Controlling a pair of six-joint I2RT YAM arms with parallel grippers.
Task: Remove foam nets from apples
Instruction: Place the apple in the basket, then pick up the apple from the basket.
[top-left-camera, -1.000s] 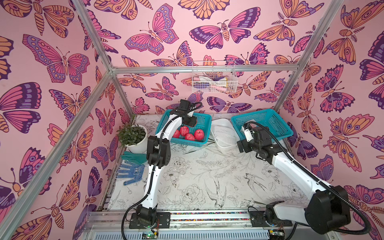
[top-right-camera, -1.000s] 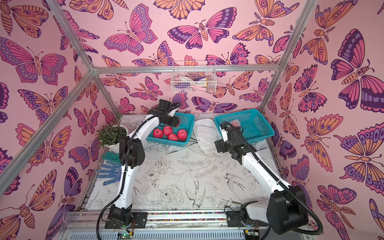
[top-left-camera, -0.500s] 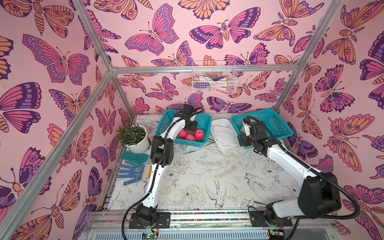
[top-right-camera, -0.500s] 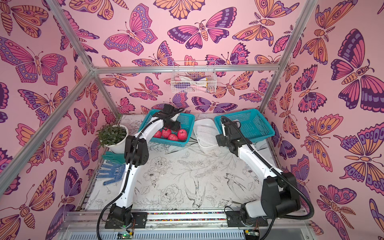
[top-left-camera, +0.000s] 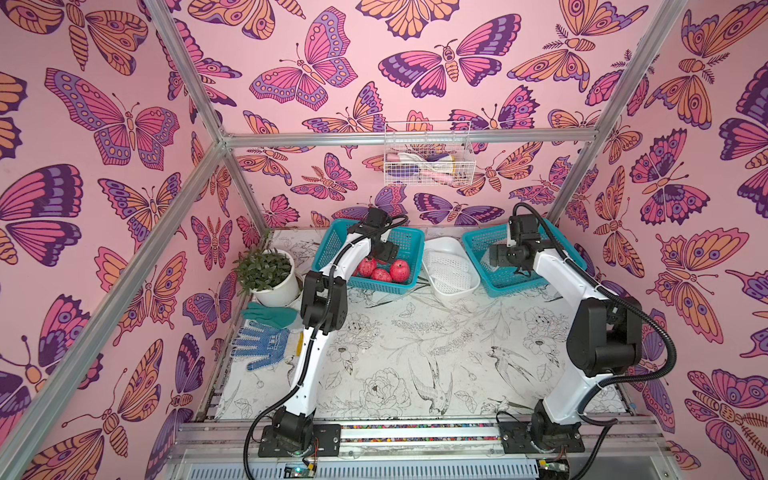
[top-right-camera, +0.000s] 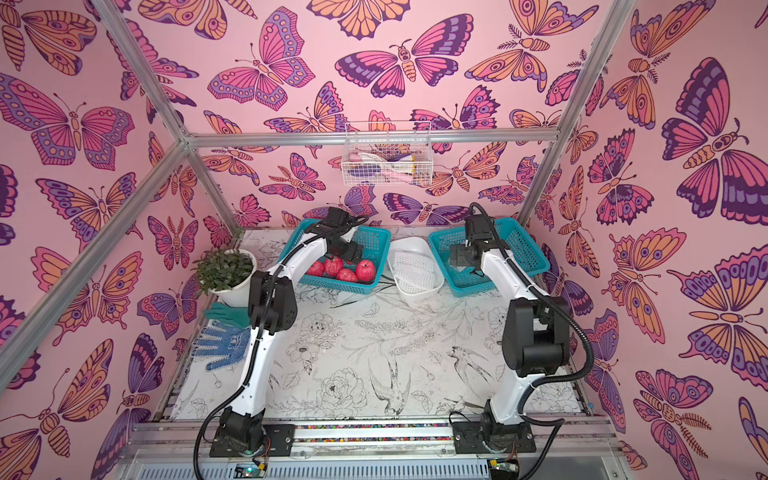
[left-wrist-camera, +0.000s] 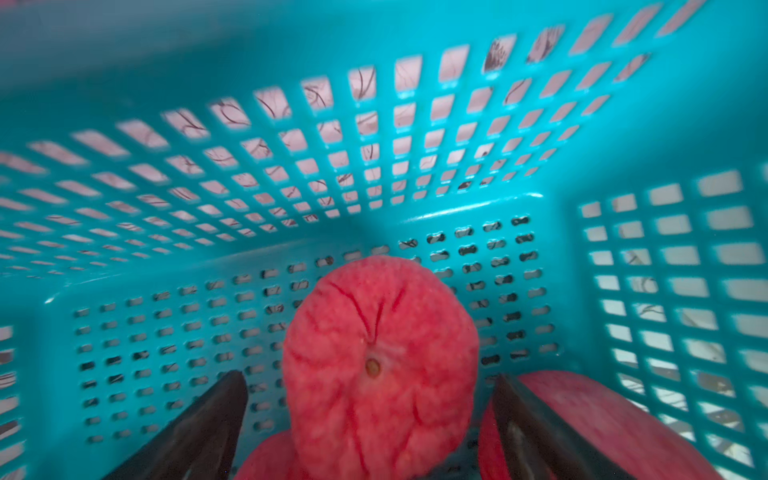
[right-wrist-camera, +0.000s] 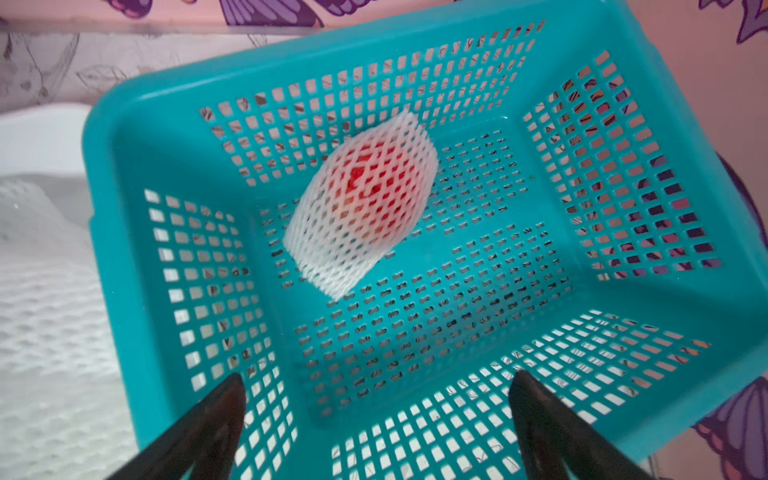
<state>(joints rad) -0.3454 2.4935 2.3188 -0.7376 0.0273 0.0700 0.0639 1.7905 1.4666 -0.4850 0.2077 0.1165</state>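
Four bare apples (top-right-camera: 347, 274) show in a top view, lying together in the teal left basket (top-right-camera: 376, 243). My own arm crosses above them, so that view cannot say how my left gripper (top-right-camera: 353, 251) stands. The left wrist view can. Its fingers (left-wrist-camera: 208, 415) are spread, and the nearest apple (left-wrist-camera: 380, 365) sits dimple-up between them with a gap on either side, so I grip nothing. A neighbouring apple (left-wrist-camera: 602, 415) lies just beside the outer face of one finger; I cannot tell whether they touch. The basket's latticed wall rises close ahead, which leaves little room forward.

My right gripper (right-wrist-camera: 376, 380) hangs wide open above the teal right basket (right-wrist-camera: 124, 291). Only the right wrist view shows what lies below, because in both top views my wrist covers it. One netted apple (right-wrist-camera: 361, 199), wrapped in its foam net (right-wrist-camera: 324, 257), rests on the basket floor up against the far wall, with bare floor on its other sides.

Between the baskets, just beside each, sits the white tray (top-left-camera: 453, 291) holding loose foam nets (top-left-camera: 446, 266).
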